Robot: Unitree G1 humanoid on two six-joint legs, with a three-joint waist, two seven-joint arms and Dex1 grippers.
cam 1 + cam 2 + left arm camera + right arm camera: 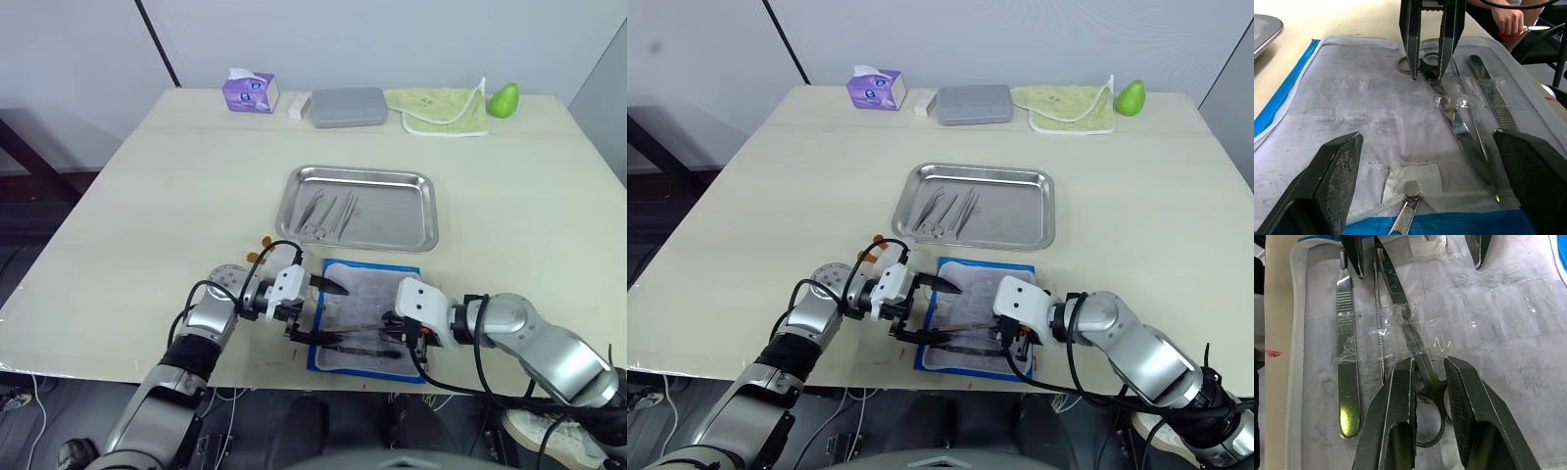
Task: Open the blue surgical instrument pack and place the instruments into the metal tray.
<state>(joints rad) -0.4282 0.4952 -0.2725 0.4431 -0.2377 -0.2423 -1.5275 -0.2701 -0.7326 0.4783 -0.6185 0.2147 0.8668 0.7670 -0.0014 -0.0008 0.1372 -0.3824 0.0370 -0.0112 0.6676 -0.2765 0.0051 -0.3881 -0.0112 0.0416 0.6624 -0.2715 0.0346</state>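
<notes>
Picking the scissors out of the opened pack.
My left claw [326, 312] hangs spread wide over the pack [370, 315] on the counter [147, 215]; my right claw [1429, 382] straddles the scissors [1405, 328] at their rings, not yet clenched. Next: pinch, lift free of the clear film, carry to the tray [359, 207]. Ring handles partly hidden.

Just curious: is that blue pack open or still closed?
Open. The blue pack lies spread flat, grey-white lining up, with scissors and other tools taped inside.
</notes>
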